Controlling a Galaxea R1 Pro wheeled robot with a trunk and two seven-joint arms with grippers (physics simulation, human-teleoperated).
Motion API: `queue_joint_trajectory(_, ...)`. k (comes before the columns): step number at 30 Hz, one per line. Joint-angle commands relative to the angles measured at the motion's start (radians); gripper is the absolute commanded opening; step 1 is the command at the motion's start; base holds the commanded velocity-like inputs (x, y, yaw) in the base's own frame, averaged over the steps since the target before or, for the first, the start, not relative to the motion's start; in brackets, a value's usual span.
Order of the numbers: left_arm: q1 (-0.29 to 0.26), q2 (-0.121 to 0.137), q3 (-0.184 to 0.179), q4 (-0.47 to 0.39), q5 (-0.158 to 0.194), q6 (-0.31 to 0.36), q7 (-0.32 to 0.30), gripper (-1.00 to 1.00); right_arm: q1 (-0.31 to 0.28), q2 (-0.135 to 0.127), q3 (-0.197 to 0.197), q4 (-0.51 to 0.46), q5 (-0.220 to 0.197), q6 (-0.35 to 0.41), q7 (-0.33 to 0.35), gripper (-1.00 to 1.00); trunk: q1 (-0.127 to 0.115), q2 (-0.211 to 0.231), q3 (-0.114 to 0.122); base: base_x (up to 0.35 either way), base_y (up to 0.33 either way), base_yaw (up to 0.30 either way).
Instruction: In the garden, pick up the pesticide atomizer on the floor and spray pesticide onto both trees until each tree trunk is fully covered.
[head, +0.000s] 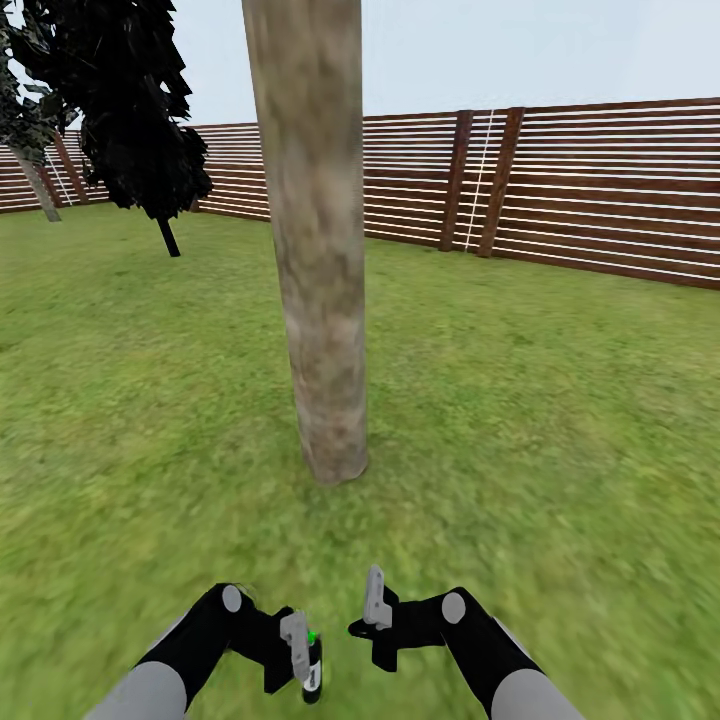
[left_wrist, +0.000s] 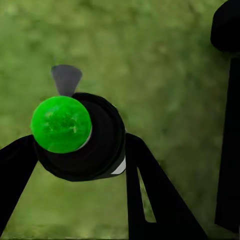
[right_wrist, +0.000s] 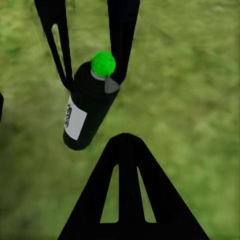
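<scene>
My left gripper (head: 303, 652) is shut on the pesticide atomizer (head: 313, 672), a slim black bottle with a bright green top, held upright low over the grass. In the left wrist view the atomizer (left_wrist: 82, 137) sits between the two black fingers (left_wrist: 150, 190). The right wrist view shows the atomizer (right_wrist: 89, 107) with its white label, clamped from both sides. My right gripper (head: 375, 602) hangs just beside it, shut and holding nothing, its fingers (right_wrist: 127, 195) pressed together. A thick mottled tree trunk (head: 318, 270) rises straight ahead. The second tree (head: 135, 110) stands far back left.
Grass floor (head: 560, 420) spreads all around the trunk. A brown slatted fence (head: 600, 190) runs along the back and right. Another pale trunk (head: 38, 190) leans at the far left edge by the fence.
</scene>
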Motion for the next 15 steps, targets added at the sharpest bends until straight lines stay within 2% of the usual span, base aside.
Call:
queue_joint_trajectory(1, 0.001, 0.027, 0.001, 0.0, 0.003, 0.0, -0.001, -1.0, 0.0, 0.0, 0.0, 0.0, 0.0, 0.0, 0.0, -1.0, 0.0, 0.0, 0.0, 0.0, 0.0, 0.0)
queue_joint_trajectory(8, 0.006, 0.118, -0.008, 0.031, -0.007, 0.001, -0.002, -1.0, 0.0, 0.0, 0.0, 0.0, 0.001, 0.0, 0.0, -1.0, 0.0, 0.0, 0.0, 0.0, 0.0, 0.0)
queue_joint_trajectory(12, 0.01, 0.204, -0.009, 0.034, -0.006, 0.001, -0.003, -1.0, 0.0, 0.0, -0.001, 0.001, 0.001, 0.0, 0.0, -1.0, 0.0, 0.0, 0.0, 0.0, 0.0, 0.0)
queue_joint_trajectory(14, 0.01, 0.239, -0.009, 0.034, -0.006, 0.002, -0.002, -1.0, 0.0, 0.0, -0.005, 0.001, -0.001, -0.001, 0.0, -1.0, 0.0, 0.0, 0.0, 0.0, 0.0, 0.0)
queue_joint_trajectory(15, 0.01, 0.259, -0.009, 0.034, -0.006, 0.003, -0.002, -1.0, 0.0, 0.0, -0.007, 0.001, -0.001, -0.001, 0.0, 1.0, 0.0, 0.0, 0.0, 0.0, 0.0, 0.0)
